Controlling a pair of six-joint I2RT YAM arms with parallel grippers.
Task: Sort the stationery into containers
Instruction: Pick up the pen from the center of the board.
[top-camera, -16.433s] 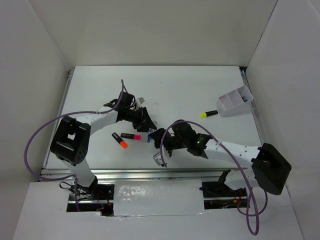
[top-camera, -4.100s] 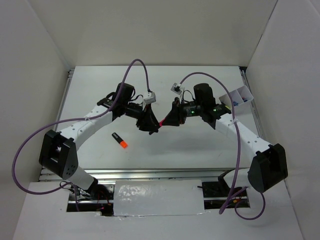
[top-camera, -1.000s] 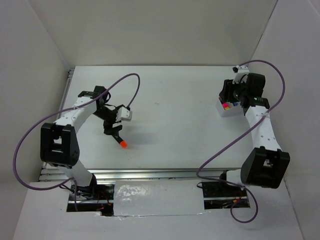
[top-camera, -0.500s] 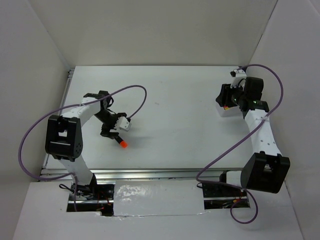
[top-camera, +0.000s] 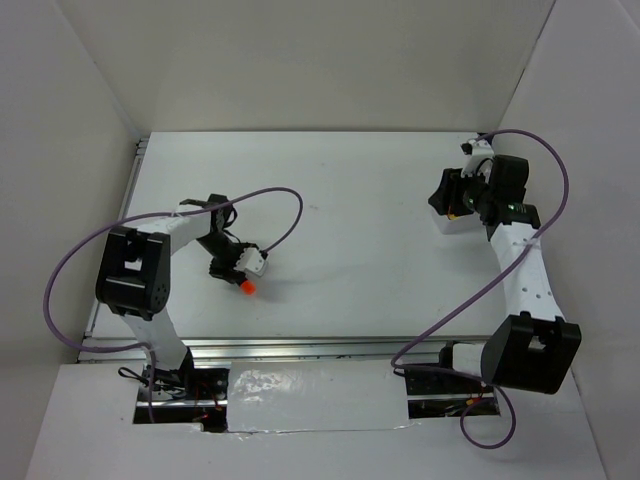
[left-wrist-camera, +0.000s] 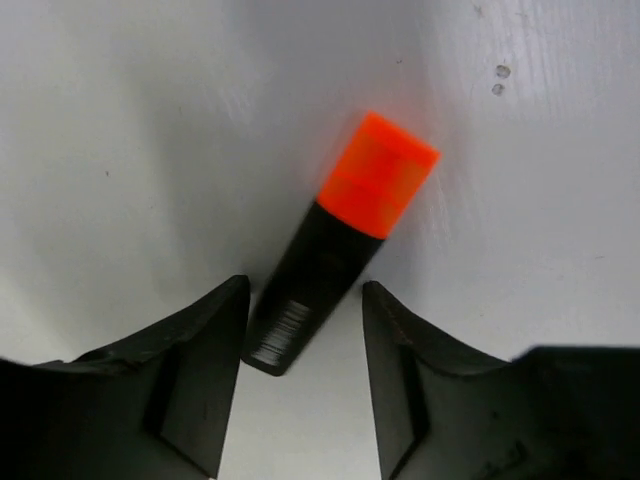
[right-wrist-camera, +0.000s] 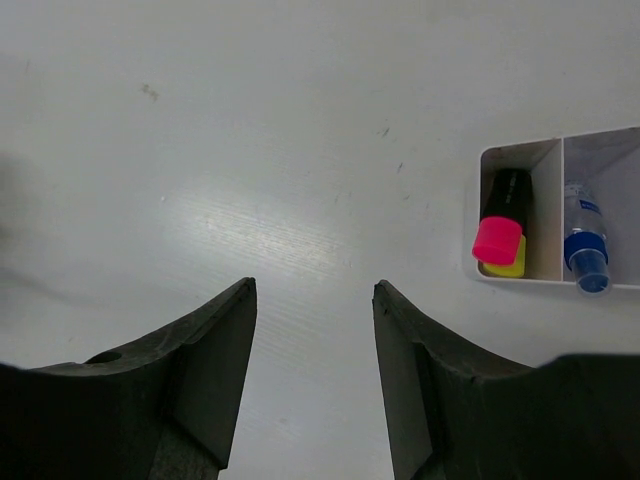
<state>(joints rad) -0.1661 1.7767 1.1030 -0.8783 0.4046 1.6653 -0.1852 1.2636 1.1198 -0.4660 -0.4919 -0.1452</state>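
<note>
Closing in since a second ago, left claw now sits over orange highlighter, seemingly the last loose item on the surface.
Left wrist: jaws straddle its black barrel, unclamped.
Right wrist: right claw released, empty. White box holds pink highlighter over yellow highlighter; blue-capped marker in the adjoining compartment.
</note>
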